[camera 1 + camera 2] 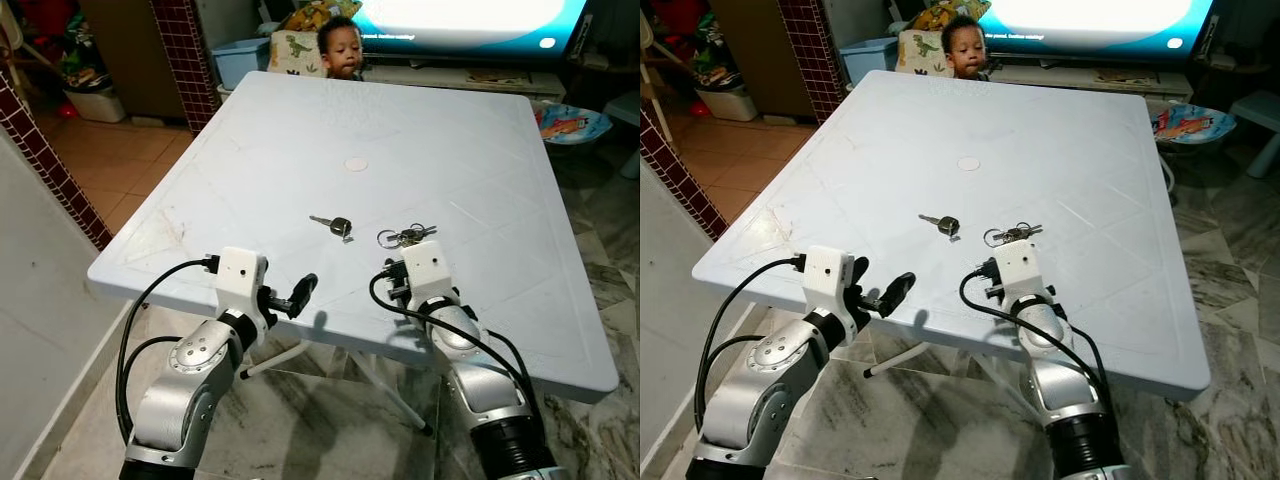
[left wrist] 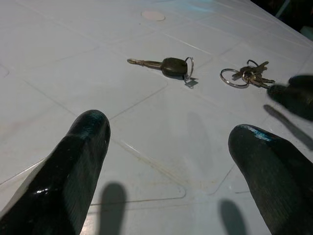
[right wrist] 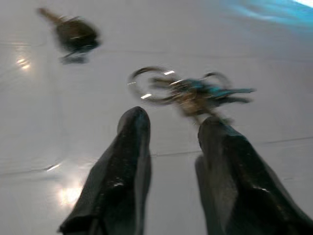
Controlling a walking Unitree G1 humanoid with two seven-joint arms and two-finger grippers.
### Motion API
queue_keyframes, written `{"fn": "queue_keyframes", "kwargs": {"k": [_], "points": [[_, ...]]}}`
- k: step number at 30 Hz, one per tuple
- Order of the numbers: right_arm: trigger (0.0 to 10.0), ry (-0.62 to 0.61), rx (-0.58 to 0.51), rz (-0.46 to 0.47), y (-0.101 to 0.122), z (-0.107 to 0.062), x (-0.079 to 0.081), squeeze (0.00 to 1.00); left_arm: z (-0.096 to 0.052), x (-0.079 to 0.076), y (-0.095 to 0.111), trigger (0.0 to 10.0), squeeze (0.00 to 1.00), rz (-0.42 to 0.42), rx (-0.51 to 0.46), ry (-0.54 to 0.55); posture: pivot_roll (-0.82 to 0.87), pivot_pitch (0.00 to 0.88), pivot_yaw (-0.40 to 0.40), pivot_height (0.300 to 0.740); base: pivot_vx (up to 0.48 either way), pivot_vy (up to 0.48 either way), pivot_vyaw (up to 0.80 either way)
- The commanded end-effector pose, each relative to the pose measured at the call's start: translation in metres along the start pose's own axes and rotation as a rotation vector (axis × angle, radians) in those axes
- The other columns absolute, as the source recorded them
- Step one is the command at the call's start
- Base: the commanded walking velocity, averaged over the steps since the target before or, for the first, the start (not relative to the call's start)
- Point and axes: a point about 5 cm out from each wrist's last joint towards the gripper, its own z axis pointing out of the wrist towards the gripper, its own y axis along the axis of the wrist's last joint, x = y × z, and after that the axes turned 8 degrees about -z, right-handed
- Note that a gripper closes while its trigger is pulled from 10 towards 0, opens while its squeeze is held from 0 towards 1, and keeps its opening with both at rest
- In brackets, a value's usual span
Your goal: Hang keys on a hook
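A bunch of keys on a ring (image 1: pixel 403 237) lies on the white plastic table (image 1: pixel 300 130), toward its near side. A single key with a black head (image 1: pixel 335 224) lies a little to its left. My right gripper (image 3: pixel 173 122) is open just short of the bunch, its fingertips (image 3: pixel 137 120) low over the table and nothing between them. My left gripper (image 2: pixel 171 127) is open near the table's front edge, well short of the single key (image 2: pixel 168 65), and it holds nothing.
A child (image 1: pixel 340 45) stands at the table's far edge, in front of a lit screen (image 1: pixel 460 15). A round cap (image 1: pixel 356 164) marks the table's middle. A brick pillar (image 1: pixel 185 55) and a white wall (image 1: pixel 40 300) are on the left.
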Motion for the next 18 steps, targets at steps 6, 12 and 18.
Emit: {"fn": "queue_keyframes", "kwargs": {"k": [6, 12, 18], "points": [[10.0, -0.031, 0.006, 0.006, 0.001, 0.004, -0.005, 1.00, 0.001, 0.006, 0.001, 10.0, 0.00, 0.005, 0.000, 0.022, -0.02, 0.053, 0.039, 0.740, 0.000, 0.000, 0.00], [10.0, -0.038, -0.030, 0.029, 0.006, 0.001, -0.002, 1.00, 0.001, 0.006, -0.002, 10.0, 0.00, 0.007, 0.010, 0.029, -0.01, 0.055, 0.041, 0.740, 0.000, 0.000, 0.00], [10.0, -0.084, -0.138, 0.064, 0.020, -0.008, -0.002, 1.00, 0.001, 0.006, -0.001, 10.0, 0.00, 0.008, 0.007, 0.035, -0.01, 0.058, 0.040, 0.740, 0.000, 0.000, 0.00]]}}
